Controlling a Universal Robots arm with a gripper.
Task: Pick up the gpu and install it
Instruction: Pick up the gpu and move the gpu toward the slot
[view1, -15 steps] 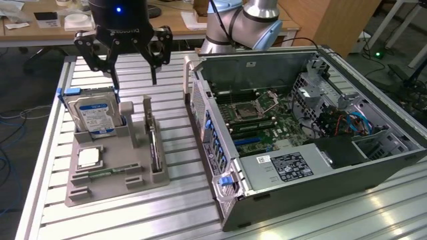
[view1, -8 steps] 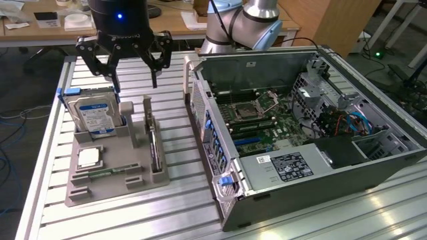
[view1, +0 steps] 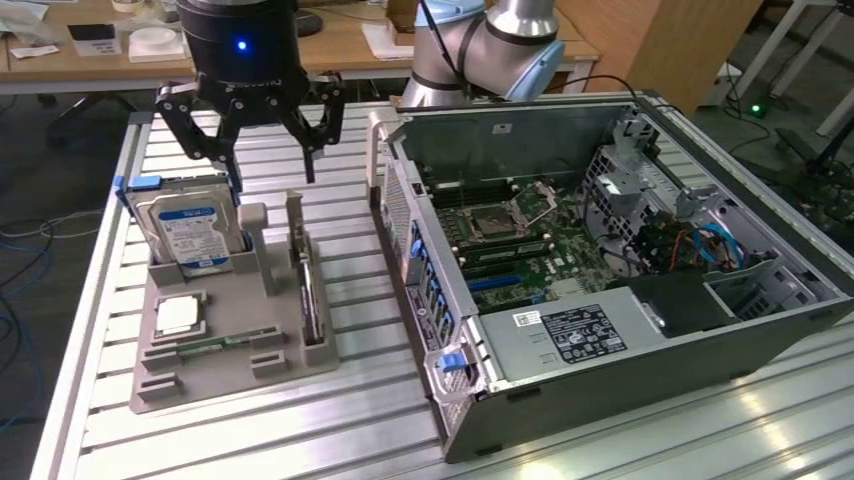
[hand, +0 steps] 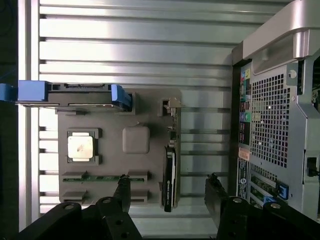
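Note:
The gpu (view1: 308, 300) is a thin black card standing on edge in a slot along the side of the grey holder tray (view1: 260, 310) that faces the computer case. Seen from the wrist, the gpu (hand: 170, 176) is a slim dark strip at the edge of the tray (hand: 136, 116). My gripper (view1: 263, 160) hangs open above the far end of the tray, holding nothing. From the wrist camera the gripper (hand: 168, 186) has one dark fingertip on each side of the card's end, well above it.
A silver hard drive (view1: 191, 232) in a blue carrier stands upright in the tray, with a square CPU (hand: 81, 147) lying flat and a memory stick (hand: 95, 177) standing on edge nearby. The open computer case (view1: 747, 330) lies on the slatted aluminium table (view1: 360, 430), motherboard (view1: 534, 250) exposed.

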